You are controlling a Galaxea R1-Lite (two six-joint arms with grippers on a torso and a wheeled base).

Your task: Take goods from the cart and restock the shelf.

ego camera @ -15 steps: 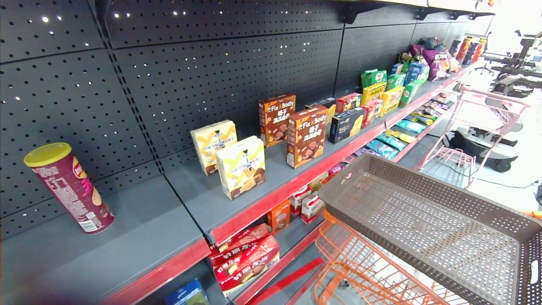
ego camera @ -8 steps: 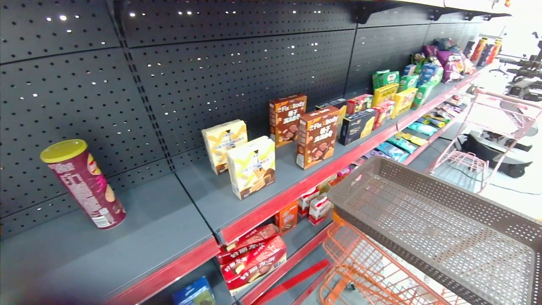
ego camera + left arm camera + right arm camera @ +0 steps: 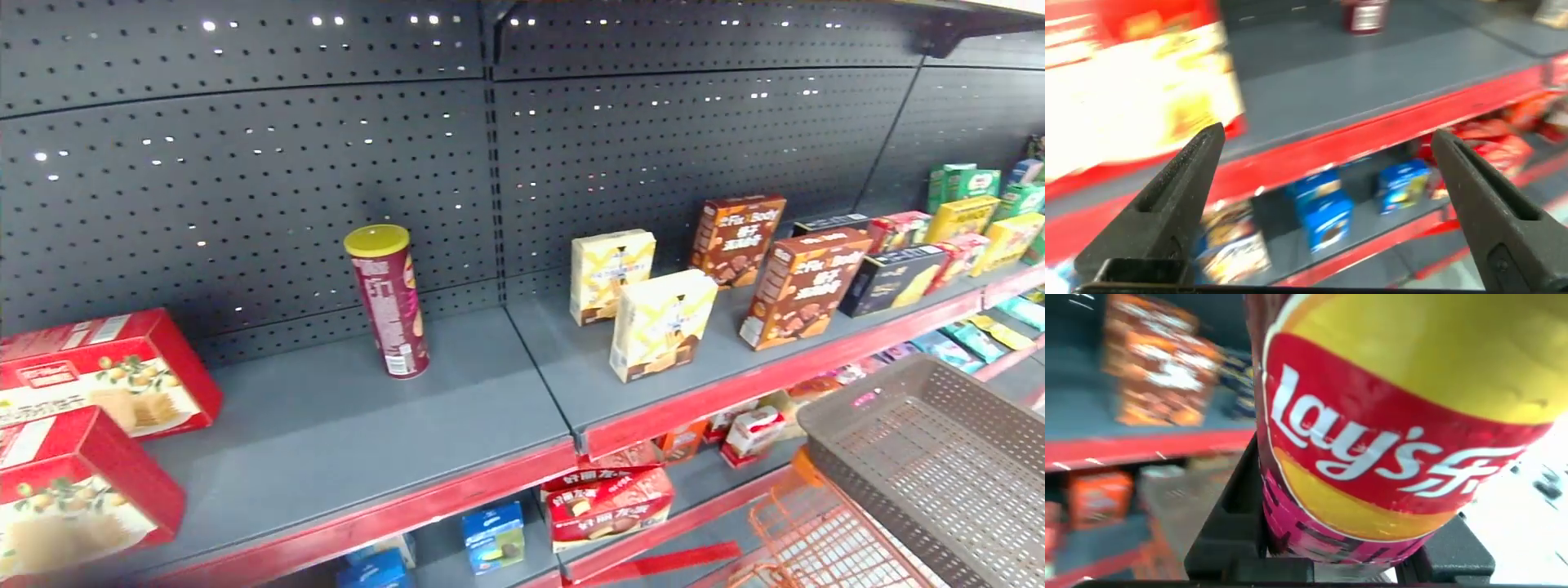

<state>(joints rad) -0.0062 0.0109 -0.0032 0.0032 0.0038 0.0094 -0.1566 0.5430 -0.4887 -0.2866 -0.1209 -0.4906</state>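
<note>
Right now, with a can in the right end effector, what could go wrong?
The held can may knock over the tall shelf can, which stands alone.
Its base may catch the shelf's red lip on the way in.
The open left end effector may bump the red box close by.

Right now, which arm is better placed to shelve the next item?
Right. The right hand is shut on a chip can, ready to be placed. The left hand is open and empty, facing the shelf.

Left gripper (image 3: 1327,135) has black, tapered fingers (image 3: 1176,204).
</note>
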